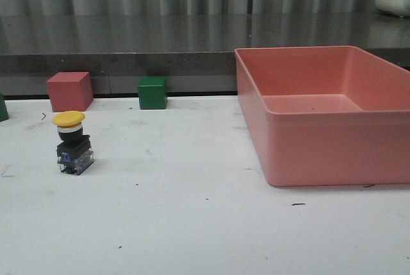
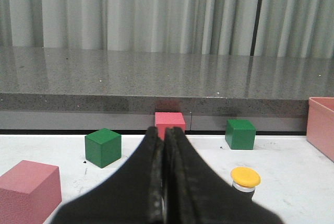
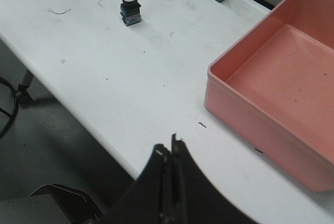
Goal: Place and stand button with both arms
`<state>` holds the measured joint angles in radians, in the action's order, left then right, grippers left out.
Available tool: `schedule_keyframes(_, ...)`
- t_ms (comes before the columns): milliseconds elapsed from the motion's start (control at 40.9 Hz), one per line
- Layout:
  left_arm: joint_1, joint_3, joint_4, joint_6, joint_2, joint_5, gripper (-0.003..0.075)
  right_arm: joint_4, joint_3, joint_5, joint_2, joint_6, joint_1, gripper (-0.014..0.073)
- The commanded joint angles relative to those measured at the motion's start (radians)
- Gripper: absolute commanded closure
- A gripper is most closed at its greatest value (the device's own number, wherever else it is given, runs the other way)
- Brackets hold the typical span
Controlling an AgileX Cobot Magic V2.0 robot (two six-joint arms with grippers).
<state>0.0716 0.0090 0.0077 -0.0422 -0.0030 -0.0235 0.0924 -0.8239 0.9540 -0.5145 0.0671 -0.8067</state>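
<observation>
The button (image 1: 73,143) stands upright on the white table at the left, yellow cap up, black body and clear base below. It also shows in the left wrist view (image 2: 245,179) and the right wrist view (image 3: 129,5). My left gripper (image 2: 164,132) is shut and empty, well above the table, with the button a little ahead and to one side. My right gripper (image 3: 170,148) is shut and empty, above the table's front edge, far from the button. Neither arm shows in the front view.
A large pink bin (image 1: 323,111) stands at the right, seen also in the right wrist view (image 3: 271,88). A red cube (image 1: 69,90) and a green cube (image 1: 152,92) sit along the back edge. The left wrist view shows another green cube (image 2: 103,146) and a pink block (image 2: 27,189).
</observation>
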Motion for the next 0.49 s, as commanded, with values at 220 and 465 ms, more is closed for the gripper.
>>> schedule_keyframes(220,-0.003,0.014,-0.008,-0.008,-0.024,-0.080,0.0740,0.005,-0.026,-0.068,-0.004,-0.009,0.000,0.0712)
schedule_keyframes(465,-0.003,0.014,-0.008,-0.008,-0.024,-0.080,0.0740,0.006,0.047,-0.130,0.063,-0.009,0.097,0.0712)
